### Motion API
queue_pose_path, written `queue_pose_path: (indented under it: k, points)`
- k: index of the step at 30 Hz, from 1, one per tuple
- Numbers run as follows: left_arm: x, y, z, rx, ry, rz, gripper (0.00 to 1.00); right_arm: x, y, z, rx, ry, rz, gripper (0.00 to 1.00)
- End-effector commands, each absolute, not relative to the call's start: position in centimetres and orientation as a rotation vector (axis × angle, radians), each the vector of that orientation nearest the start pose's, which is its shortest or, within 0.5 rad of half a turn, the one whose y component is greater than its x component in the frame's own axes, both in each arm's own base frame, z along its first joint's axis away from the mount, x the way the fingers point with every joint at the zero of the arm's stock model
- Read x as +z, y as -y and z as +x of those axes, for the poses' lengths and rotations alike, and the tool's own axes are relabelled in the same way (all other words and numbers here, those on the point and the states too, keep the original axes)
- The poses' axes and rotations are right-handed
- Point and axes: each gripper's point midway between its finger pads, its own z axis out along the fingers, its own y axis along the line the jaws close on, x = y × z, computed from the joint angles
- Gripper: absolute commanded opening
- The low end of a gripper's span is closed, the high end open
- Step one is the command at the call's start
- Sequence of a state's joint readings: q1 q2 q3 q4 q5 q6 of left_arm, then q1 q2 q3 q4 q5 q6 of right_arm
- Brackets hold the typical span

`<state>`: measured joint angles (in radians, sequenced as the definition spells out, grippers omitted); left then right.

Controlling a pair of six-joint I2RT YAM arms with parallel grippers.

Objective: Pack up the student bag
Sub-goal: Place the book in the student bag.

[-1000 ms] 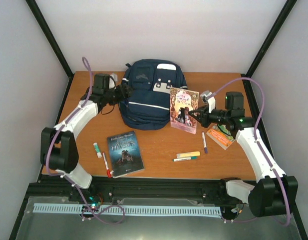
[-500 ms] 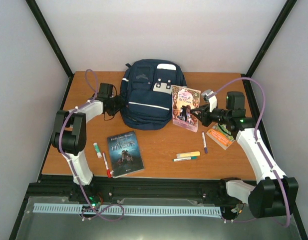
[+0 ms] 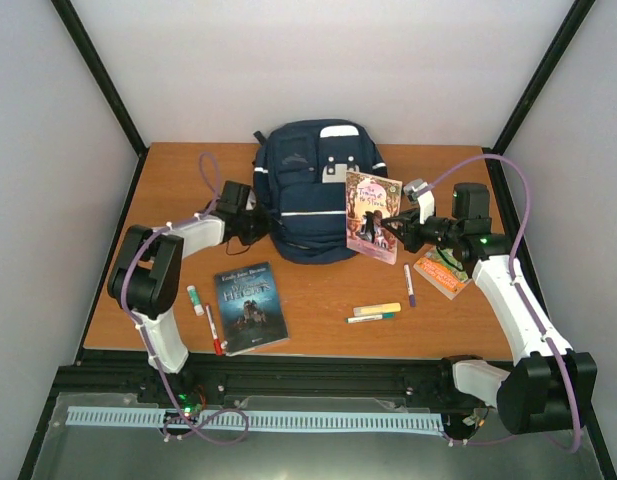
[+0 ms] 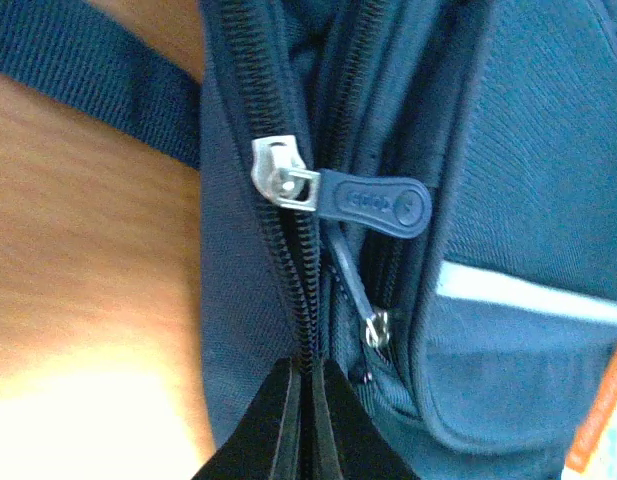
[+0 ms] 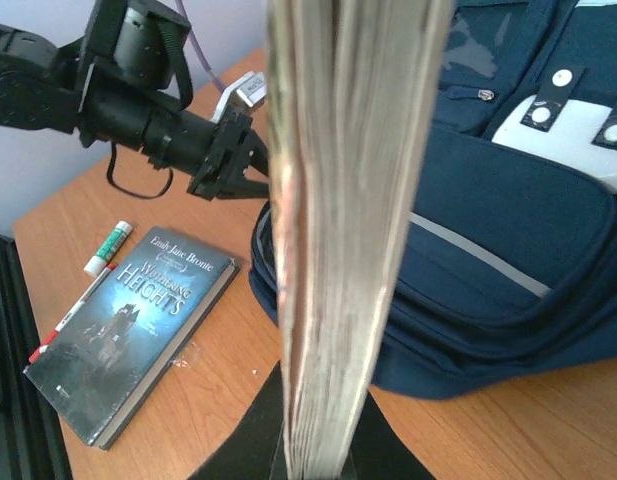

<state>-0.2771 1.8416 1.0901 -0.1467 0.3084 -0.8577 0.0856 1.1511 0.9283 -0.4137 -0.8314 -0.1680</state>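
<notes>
Left tool [image 3: 258, 223] has its fingers pressed together, the tips meeting on a zipper track on the side of the student bag [image 3: 313, 200]; from the wrist camera I cannot tell whether any fabric is pinched between them. Just above the tips in that view sit a silver slider [image 4: 278, 176] and its navy pull tab [image 4: 373, 198], which lies loose across the track. The right tool [image 3: 392, 226] is clamped on a pink-covered book [image 3: 372, 202], held up at the right edge of the bag with its page edges facing the wrist camera. The bag sits at the upper centre of the desk [image 3: 318, 290], its front pockets facing the overhead camera. At the lower left of the overhead frame a dark Wuthering Heights book [image 3: 250, 306] lies flat, with a glue stick [image 3: 194, 299] and a red pen [image 3: 213, 330] just beside it. Right of centre lie a purple marker [image 3: 409, 285], a yellow marker [image 3: 377, 309] and a green pen [image 3: 372, 318]. An orange book [image 3: 440, 272] rests partly under the right arm.
</notes>
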Motion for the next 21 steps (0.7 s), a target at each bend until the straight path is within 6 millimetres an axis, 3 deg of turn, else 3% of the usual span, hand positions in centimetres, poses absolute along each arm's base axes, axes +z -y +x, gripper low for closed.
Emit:
queue_pose_path:
  k: [1, 6, 9, 14, 17, 21]
  points:
    - [10.1, 21.7, 41.1, -0.969, -2.478, -0.493, 0.01, 24.9, -15.0, 31.3, 0.813, -1.949, -0.709, 0.03]
    - [11.2, 23.4, 38.1, -1.002, -2.496, -0.442, 0.01, 24.7, -13.2, 32.7, 0.696, -1.991, -0.639, 0.03]
    - [9.7, 24.7, 35.7, -1.06, -2.603, -0.377, 0.02, 24.5, -12.5, 33.1, 0.69, -2.003, -0.612, 0.03]
    - [8.1, 25.8, 31.6, -1.106, -2.759, -0.206, 0.3, 24.2, -11.7, 33.5, 0.682, -2.021, -0.587, 0.03]
    - [9.2, 25.1, 30.1, -1.026, -2.795, -0.116, 0.41, 24.3, -11.6, 33.5, 0.69, -2.019, -0.58, 0.03]
    - [12.6, 23.5, 30.0, -0.868, -2.744, 0.057, 0.46, 24.7, -11.3, 33.3, 0.688, -2.005, -0.575, 0.03]
